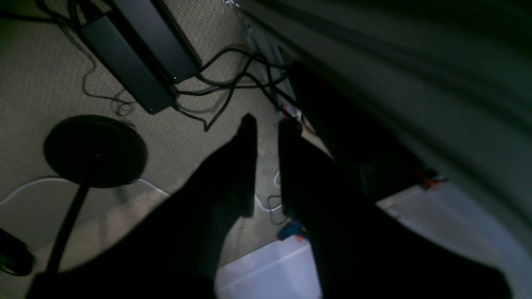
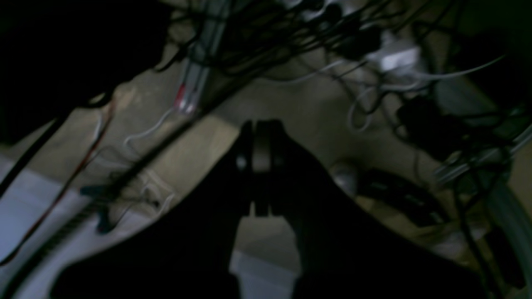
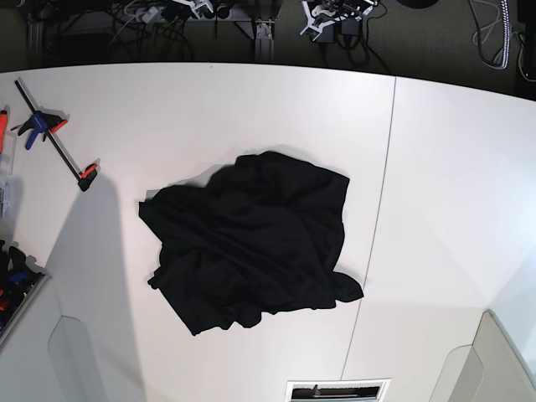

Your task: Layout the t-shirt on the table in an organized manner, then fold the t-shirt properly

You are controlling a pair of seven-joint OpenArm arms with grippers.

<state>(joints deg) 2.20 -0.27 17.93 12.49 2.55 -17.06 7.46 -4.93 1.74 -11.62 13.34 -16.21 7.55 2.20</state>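
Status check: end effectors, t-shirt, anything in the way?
Left end effector open, empty, off the table. Right end effector shut, empty. T-shirt crumpled mid-table, print hidden. Bar clamp far corner, apart from the shirt.

Bar clamp (image 3: 57, 138), floor cables (image 1: 224, 87)

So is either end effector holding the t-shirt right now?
No. The t-shirt lies crumpled on the table; left end effector and right end effector hold nothing.
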